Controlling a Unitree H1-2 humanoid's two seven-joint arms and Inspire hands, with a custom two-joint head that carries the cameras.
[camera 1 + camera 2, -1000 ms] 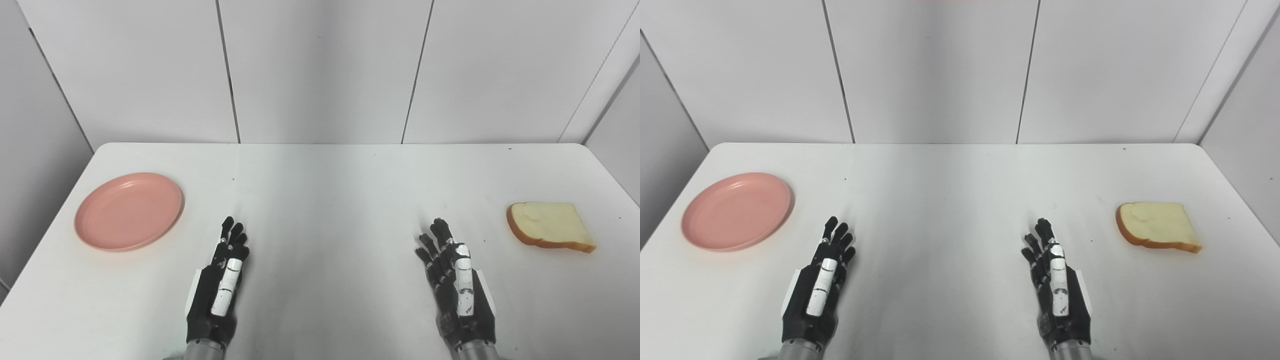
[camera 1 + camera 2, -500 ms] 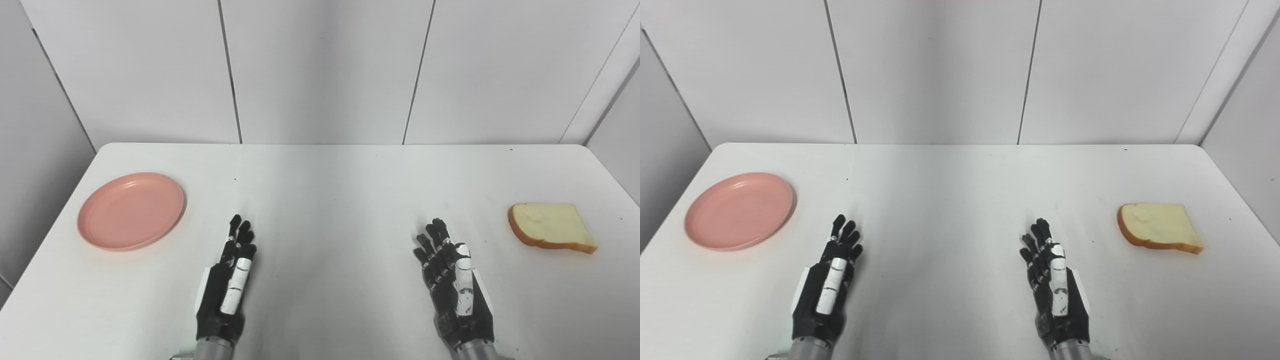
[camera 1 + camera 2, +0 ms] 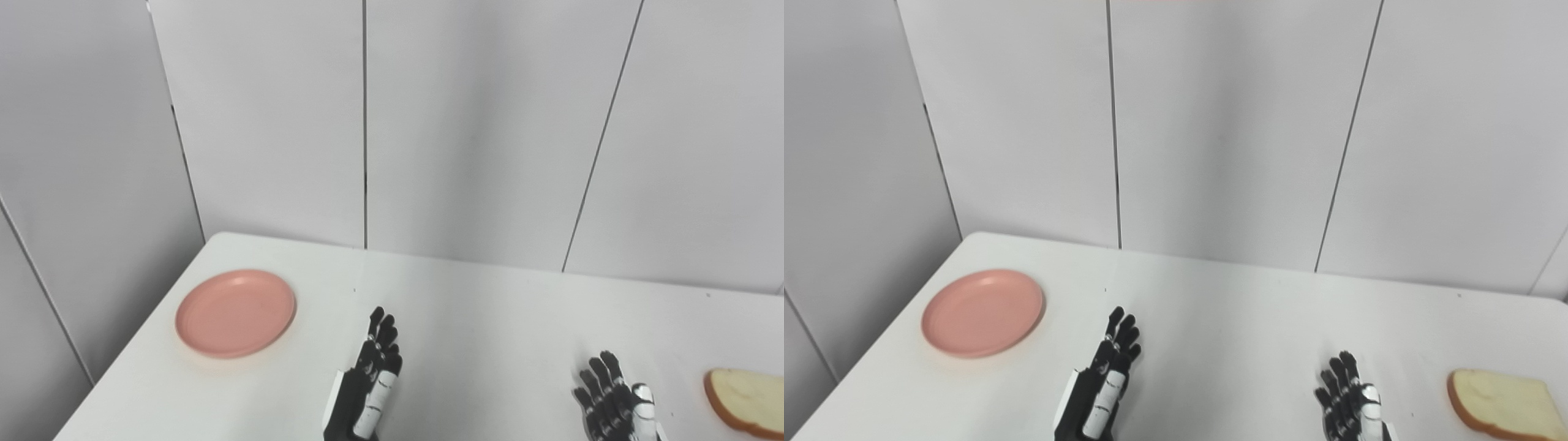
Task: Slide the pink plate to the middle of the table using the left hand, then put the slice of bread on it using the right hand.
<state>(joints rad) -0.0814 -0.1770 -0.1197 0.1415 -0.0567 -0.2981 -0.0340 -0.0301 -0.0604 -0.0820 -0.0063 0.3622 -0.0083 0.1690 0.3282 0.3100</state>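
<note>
The pink plate [image 3: 236,312] lies empty on the white table [image 3: 490,318] near its left edge. The slice of bread [image 3: 1500,404] lies flat near the right edge, partly cut off in the left eye view [image 3: 747,401]. My left hand [image 3: 367,386] is open, fingers stretched forward, empty, to the right of the plate and apart from it. My right hand [image 3: 1350,401] is open and empty, left of the bread and apart from it, partly cut off at the bottom edge.
White wall panels [image 3: 429,122] stand right behind the table's far edge. The table's left edge [image 3: 135,343] runs close to the plate.
The whole picture has shifted: the camera has tilted up and turned left. Both hands have reached a little forward; the plate and bread stay in place.
</note>
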